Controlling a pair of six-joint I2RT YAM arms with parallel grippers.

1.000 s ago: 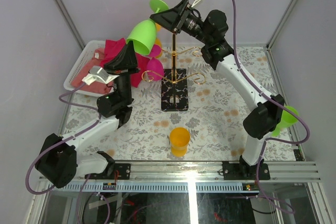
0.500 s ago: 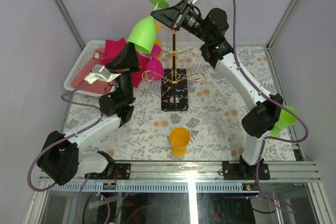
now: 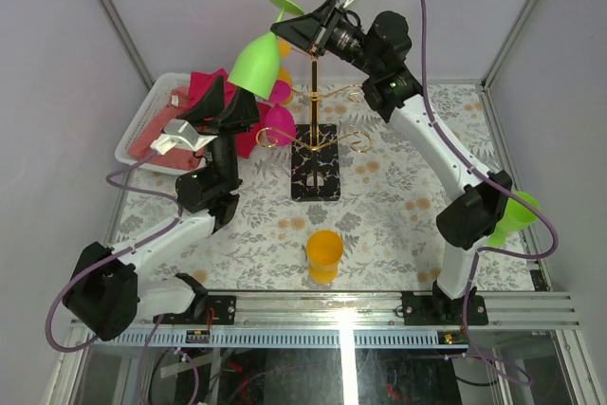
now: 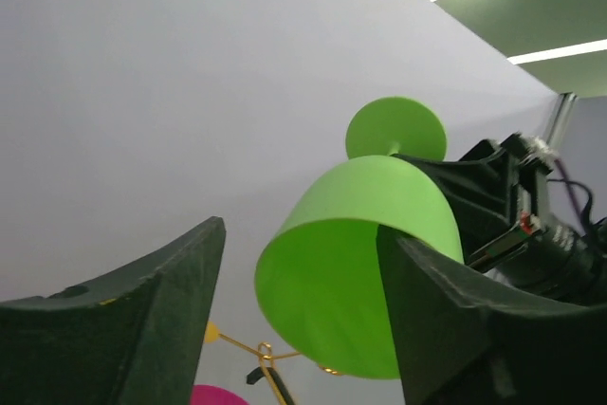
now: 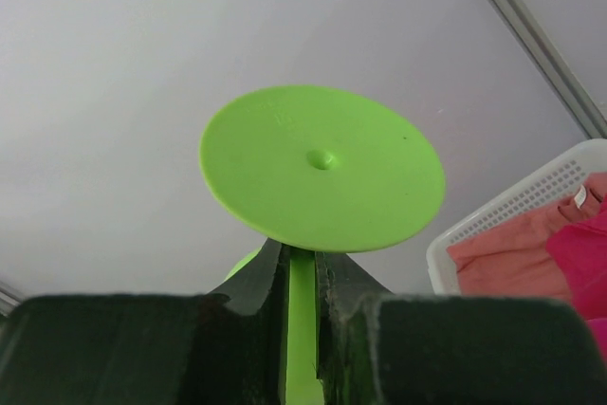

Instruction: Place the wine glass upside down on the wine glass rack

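Your right gripper pinches the stem of the green wine glass, held high, far and left of the wine glass rack, with its bowl tilted down. Your left gripper is spread just under the bowl. The thin stem could pivot in that pinch, or the bowl could clip the spread gripper. A pink glass crowds the rack's left arms. An orange cup stands on the bench, nearer you.

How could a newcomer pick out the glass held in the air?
Start at the gold wire rack in the middle and look up-left of its post. There the right gripper is shut on the stem of a lime-green wine glass, foot up, bowl tilted downward. Unlike the pink glass by the rack, the orange cup and the second green glass, it alone is in a gripper.
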